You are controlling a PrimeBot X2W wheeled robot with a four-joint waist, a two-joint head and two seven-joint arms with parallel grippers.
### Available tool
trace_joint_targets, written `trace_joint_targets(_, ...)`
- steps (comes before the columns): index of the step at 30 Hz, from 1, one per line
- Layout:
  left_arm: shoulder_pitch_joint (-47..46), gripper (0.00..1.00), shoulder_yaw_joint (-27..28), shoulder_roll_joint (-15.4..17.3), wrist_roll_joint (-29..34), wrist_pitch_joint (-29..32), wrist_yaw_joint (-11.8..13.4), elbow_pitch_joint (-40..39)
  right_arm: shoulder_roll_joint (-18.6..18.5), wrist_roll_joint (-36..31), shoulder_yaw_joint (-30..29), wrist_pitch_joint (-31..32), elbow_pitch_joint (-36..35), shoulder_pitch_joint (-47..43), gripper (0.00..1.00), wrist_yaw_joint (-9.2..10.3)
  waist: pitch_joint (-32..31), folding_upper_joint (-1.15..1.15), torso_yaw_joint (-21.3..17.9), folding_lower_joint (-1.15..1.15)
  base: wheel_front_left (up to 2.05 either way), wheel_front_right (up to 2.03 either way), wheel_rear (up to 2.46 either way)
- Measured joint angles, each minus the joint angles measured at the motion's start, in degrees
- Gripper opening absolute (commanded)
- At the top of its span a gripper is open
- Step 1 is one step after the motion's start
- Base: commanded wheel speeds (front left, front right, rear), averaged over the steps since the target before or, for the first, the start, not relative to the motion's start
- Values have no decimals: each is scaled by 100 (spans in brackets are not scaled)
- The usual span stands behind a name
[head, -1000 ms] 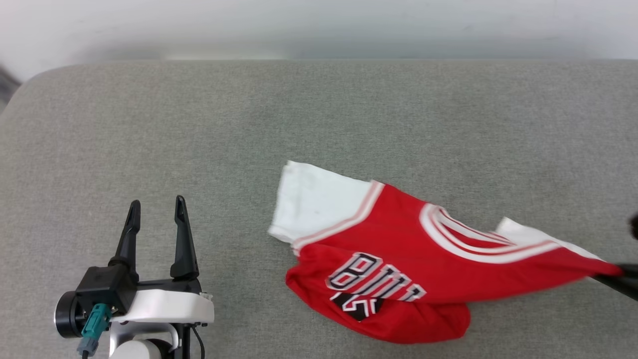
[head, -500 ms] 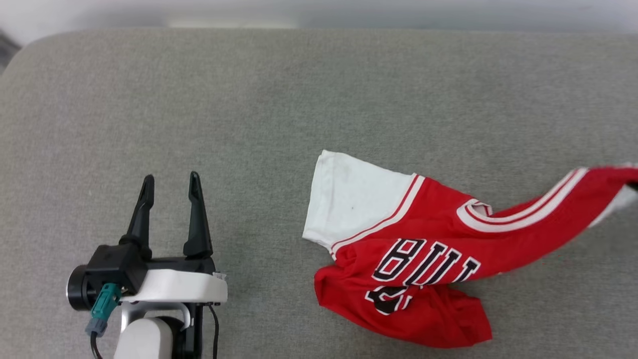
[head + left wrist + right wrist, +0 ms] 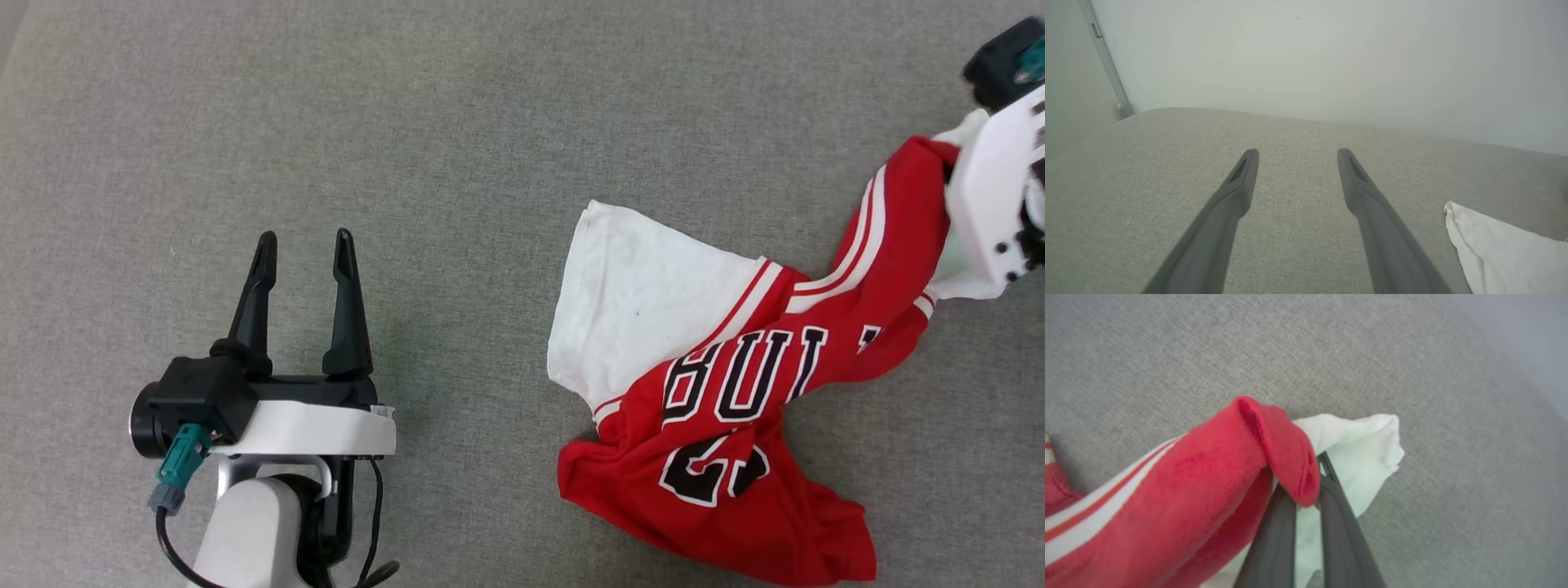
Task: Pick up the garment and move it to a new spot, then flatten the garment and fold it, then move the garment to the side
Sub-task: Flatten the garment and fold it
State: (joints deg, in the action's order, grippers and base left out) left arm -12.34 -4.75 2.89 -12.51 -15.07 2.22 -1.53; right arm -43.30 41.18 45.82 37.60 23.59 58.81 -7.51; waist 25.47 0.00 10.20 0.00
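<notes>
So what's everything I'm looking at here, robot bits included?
garment: one, red with white sleeves, striped trim and black lettering, crumpled on the right side of the cushion.
cushion: one, grey woven fabric, under everything.
wall: one, pale, behind the cushion.
left hand: one, dark fingers on a black and white wrist, open, over bare cushion left of the garment, holding nothing.
right hand: one, dark fingers, shut on the garment's red and white end at far right.
</notes>
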Motion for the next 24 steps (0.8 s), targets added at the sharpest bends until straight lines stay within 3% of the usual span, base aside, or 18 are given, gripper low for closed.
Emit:
trace_joint_targets(5,-51,100,-10,1,-27,0,32,22,324,-140,326,-177,433,10,0,2,76,0,47,0,0,0,0)
trace_joint_targets(6,-54,100,-10,0,-26,0,33,27,355,-121,345,-243,490,18,62,2,63,0,35,0,0,0,0)
trace_joint_targets(7,-53,100,-3,0,-23,0,37,41,388,-93,358,-325,549,19,100,2,43,0,20,0,0,0,0)
trace_joint_targets(10,-51,100,26,0,22,0,36,79,400,-4,387,-652,627,15,100,2,-59,0,-31,0,0,0,0)
trace_joint_targets(11,-34,100,110,-1,87,0,24,83,314,102,378,-1115,524,8,100,1,-210,0,-84,0,0,0,0)
trace_joint_targets(15,-4,100,280,-2,268,0,-133,102,0,45,218,-2005,252,-66,100,0,-436,0,-181,0,0,0,0)
trace_joint_targets(20,-273,100,463,145,494,0,-446,232,-73,-333,-458,-3183,73,-493,100,0,-702,0,-334,0,0,0,0)
trace_joint_targets(24,-716,100,464,406,577,0,-645,474,197,-865,-1217,-3891,-152,-1011,100,1,-868,0,-501,0,0,0,0)
